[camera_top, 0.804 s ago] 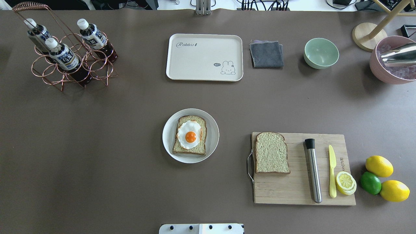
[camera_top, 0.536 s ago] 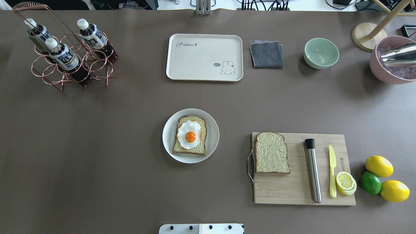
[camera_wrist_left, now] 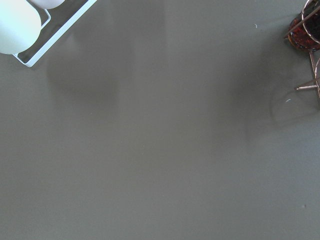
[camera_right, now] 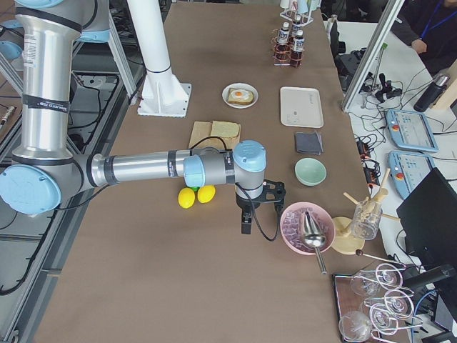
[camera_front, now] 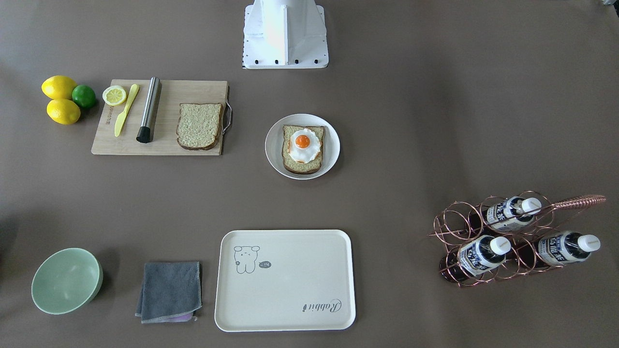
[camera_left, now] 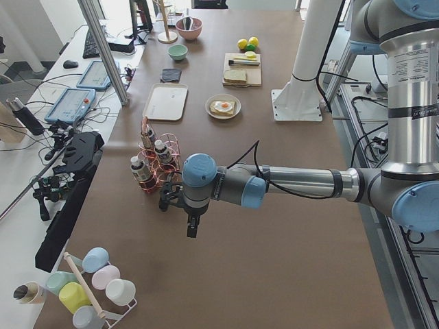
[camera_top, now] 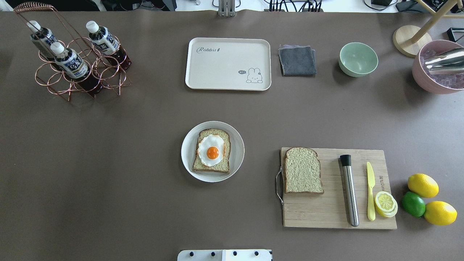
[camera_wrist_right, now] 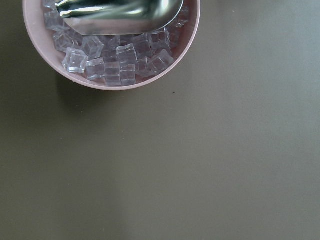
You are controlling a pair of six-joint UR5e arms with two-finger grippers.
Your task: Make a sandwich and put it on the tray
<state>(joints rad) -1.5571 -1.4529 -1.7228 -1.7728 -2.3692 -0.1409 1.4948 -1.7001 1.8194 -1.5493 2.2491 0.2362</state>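
One bread slice (camera_top: 214,169) lies on a round white plate (camera_top: 188,148) at the table's middle, with a fried egg (camera_top: 211,150) on top. A second bread slice (camera_top: 302,170) lies bare on the wooden cutting board (camera_top: 326,210) to the right. The cream tray (camera_top: 224,69) sits at the far middle with nothing on it. My left gripper (camera_left: 192,229) hangs over the table's left end beside the bottle rack. My right gripper (camera_right: 245,227) hangs at the right end next to the pink ice bowl. They show only in the side views, so I cannot tell whether either is open or shut.
The board also carries a steel muddler (camera_top: 349,192), a yellow knife (camera_top: 370,190) and a lemon half (camera_top: 385,203). Lemons and a lime (camera_top: 413,204) lie to its right. A grey cloth (camera_top: 297,60), green bowl (camera_top: 358,59) and copper bottle rack (camera_top: 72,61) stand along the far side.
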